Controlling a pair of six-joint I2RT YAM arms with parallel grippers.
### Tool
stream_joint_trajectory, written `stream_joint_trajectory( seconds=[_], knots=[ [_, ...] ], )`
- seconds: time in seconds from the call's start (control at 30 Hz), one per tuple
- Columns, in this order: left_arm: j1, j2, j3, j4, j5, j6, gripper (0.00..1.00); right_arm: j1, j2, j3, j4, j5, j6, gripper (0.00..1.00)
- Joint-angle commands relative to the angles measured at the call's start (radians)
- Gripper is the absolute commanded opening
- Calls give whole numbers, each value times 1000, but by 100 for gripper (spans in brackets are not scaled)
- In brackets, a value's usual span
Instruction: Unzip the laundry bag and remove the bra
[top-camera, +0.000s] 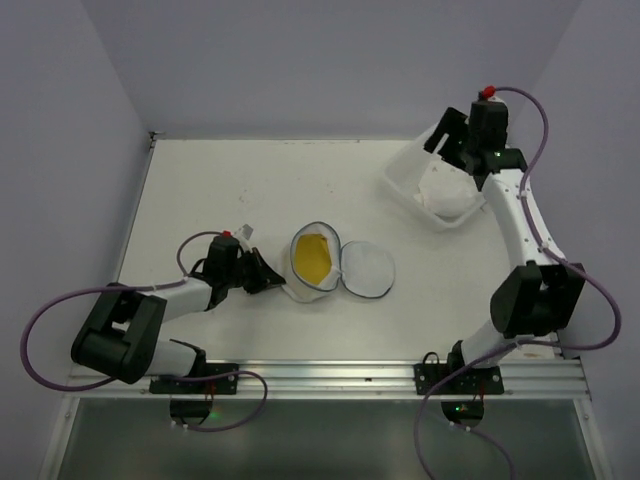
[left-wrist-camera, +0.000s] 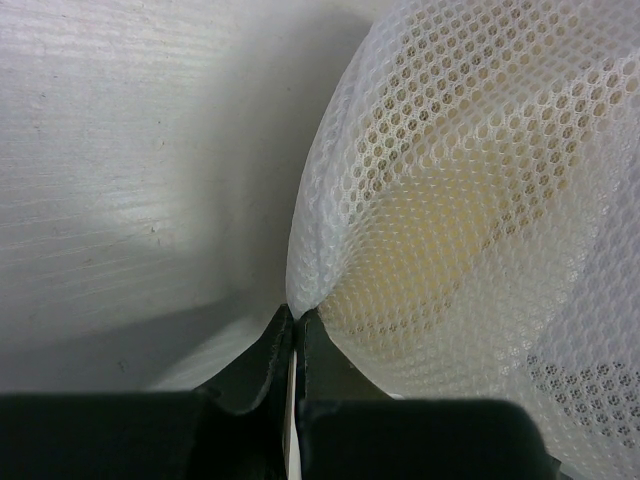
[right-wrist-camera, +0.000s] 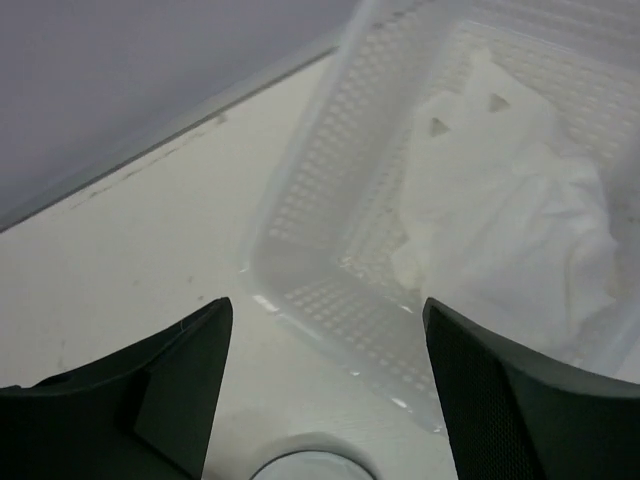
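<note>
One laundry bag (top-camera: 366, 270) lies mid-table (top-camera: 200, 190), unzipped into two round halves. Its long axis runs left to right and the open faces point up. One yellow bra (top-camera: 313, 257) sits in the left half. The left claw (left-wrist-camera: 297, 325) is closed, pinching the bag's mesh edge. The right claw (right-wrist-camera: 325, 305) gapes wide, empty, above one perforated tub (right-wrist-camera: 300, 250) holding one white cloth (right-wrist-camera: 510, 230).
</note>
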Motion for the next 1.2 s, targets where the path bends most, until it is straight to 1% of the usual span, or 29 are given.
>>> stream_joint_trajectory(
  seconds=[0.0, 0.03, 0.07, 0.1, 0.13, 0.17, 0.2, 0.23, 0.27, 0.3, 0.4, 0.43, 0.53, 0.6, 0.7, 0.83, 0.9, 0.93, 1.03, 1.17],
  knots=[
    [8, 16, 22, 24, 31, 20, 0, 194, -206, -132, 105, -133, -140, 78],
    [8, 18, 22, 28, 34, 21, 0, 236, -233, -216, 140, -161, -142, 77],
    [8, 21, 22, 29, 35, 24, 0, 285, -259, -253, 155, -161, -140, 76],
    [8, 19, 22, 29, 37, 24, 0, 376, -281, -292, 174, -175, -143, 75],
    [8, 21, 22, 31, 37, 24, 0, 420, -314, -362, 214, -199, -136, 74],
    [7, 18, 22, 29, 37, 26, 0, 466, -325, -393, 235, -205, -119, 73],
    [8, 19, 22, 32, 37, 26, 0, 544, -333, -428, 260, -224, -98, 73],
    [8, 16, 22, 34, 37, 24, 0, 583, -332, -474, 295, -230, -91, 73],
    [8, 15, 20, 37, 39, 23, 0, 621, -324, -493, 306, -194, -84, 72],
    [8, 13, 22, 37, 39, 21, 0, 685, -312, -510, 318, -190, -78, 70],
    [8, 5, 20, 38, 37, 18, 0, 759, -241, -531, 346, -210, -45, 65],
    [8, 2, 20, 37, 37, 18, 0, 771, -225, -538, 364, -212, -42, 61],
    [8, -5, 20, 31, 40, 24, 0, 818, -152, -515, 380, -196, -51, 57],
    [8, -10, 20, 26, 37, 29, 0, 839, -87, -496, 372, -166, -56, 58],
    [7, -16, 16, 31, 39, 21, 0, 850, -8, -473, 378, -118, -44, 61],
    [7, -28, 13, 29, 40, 17, 0, 857, 75, -446, 372, -61, -32, 61],
    [7, -31, 9, 28, 37, 15, 0, 870, 101, -449, 372, -51, -27, 64],
    [8, -31, 9, 29, 37, 17, 0, 873, 119, -456, 376, -20, -24, 68],
    [7, -27, 3, 40, 40, 9, 0, 885, 177, -466, 374, -1, -12, 76],
    [7, -16, 3, 52, 51, 3, 0, 887, 271, -441, 324, -29, 1, 79]
  ],
)
